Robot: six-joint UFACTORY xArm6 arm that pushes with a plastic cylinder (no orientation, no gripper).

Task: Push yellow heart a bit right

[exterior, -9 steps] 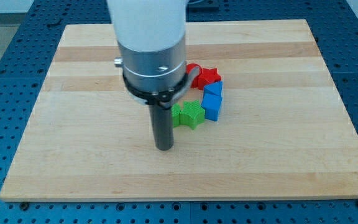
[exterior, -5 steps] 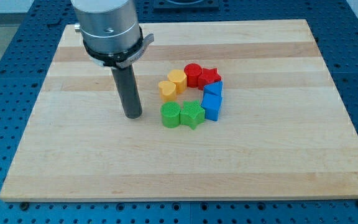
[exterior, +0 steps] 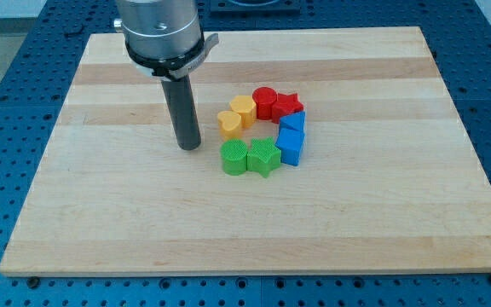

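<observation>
The small yellow heart-shaped block (exterior: 228, 124) sits a little to the view's left of the desk's middle, at the left end of a ring of blocks. Just up and to its right, touching it, is a yellow block with flat facets (exterior: 244, 110), its exact shape hard to tell. Onward round the ring come a red cylinder (exterior: 265, 101), a red star-shaped block (exterior: 286, 106), and two blue angular blocks, one (exterior: 293, 123) above the other (exterior: 290, 146). Closing the ring at the bottom are a green star-shaped block (exterior: 262, 157) and a green round block (exterior: 234, 157) with a ribbed surface, directly below the heart.

My tip (exterior: 189, 147), the end of a smooth dark rod under a metal collar, rests on the desk to the view's left of the yellow heart, apart from it, with bare wood between. There is no hand on this arm, so nothing is parted or clamped.

The desk (exterior: 382, 213) is pale wood in lengthwise strips, lying on a blue perforated surface (exterior: 7, 60). No writing can be read.
</observation>
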